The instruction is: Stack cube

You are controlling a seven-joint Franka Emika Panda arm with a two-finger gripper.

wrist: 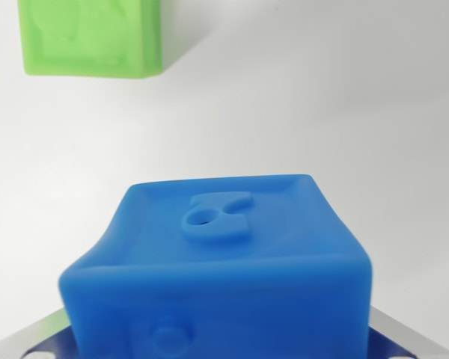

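A soft blue cube (221, 262) with a raised figure on its top face fills the lower half of the wrist view. My gripper (221, 345) is shut on it; the metal fingers (415, 342) show at the bottom corners on either side, and the cube's sides bulge under the squeeze. A green cube (90, 37) with embossed faces rests on the white surface at the view's top left, well apart from the blue cube and cut off by the top edge. Whether the blue cube touches the surface is hidden.
A plain white tabletop (322, 112) spreads around both cubes. The green cube casts a soft shadow (176, 60) to its right.
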